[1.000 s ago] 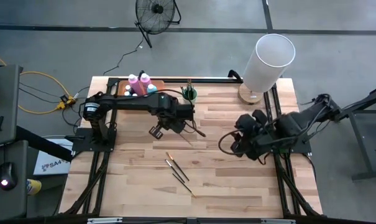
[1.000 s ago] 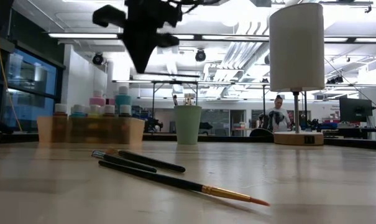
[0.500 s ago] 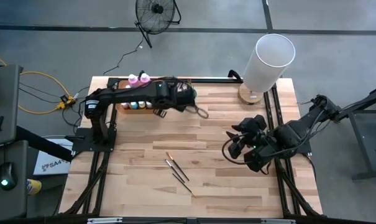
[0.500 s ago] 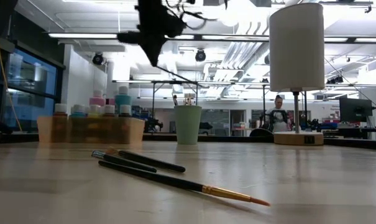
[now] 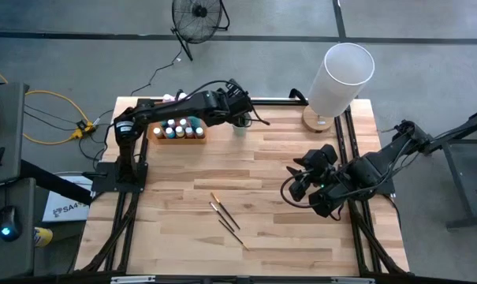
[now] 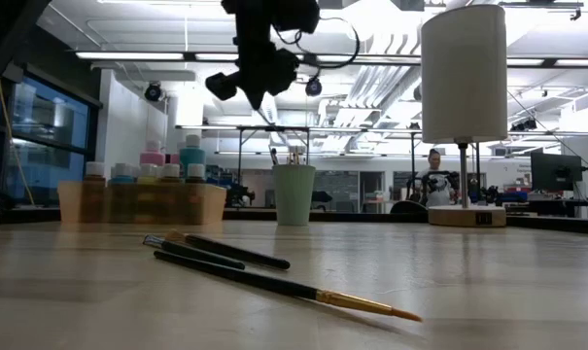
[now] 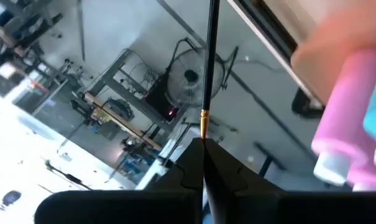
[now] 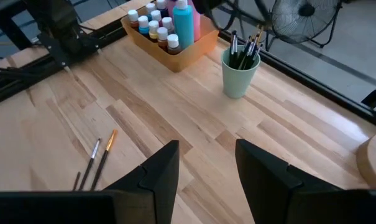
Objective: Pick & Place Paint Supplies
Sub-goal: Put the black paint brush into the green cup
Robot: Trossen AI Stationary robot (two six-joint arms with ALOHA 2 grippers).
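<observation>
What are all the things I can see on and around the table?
Orange tray: one, at the table's far edge, holding paint bottles.
Small paint bottles: several, pale caps, in the tray.
Tall blue bottle: one, in the tray.
Pink bottle: at least one, in the tray.
Green cup: one, beside the tray, holding brushes.
Loose brushes: three, dark handles, lying mid-table.
White lamp: one, far right corner.
Fan: one, black, on the floor beyond the table.
Person: one, far back in the room.
Left gripper: above the cup, holding a brush.
Right gripper: open, waiting at the right.
</observation>
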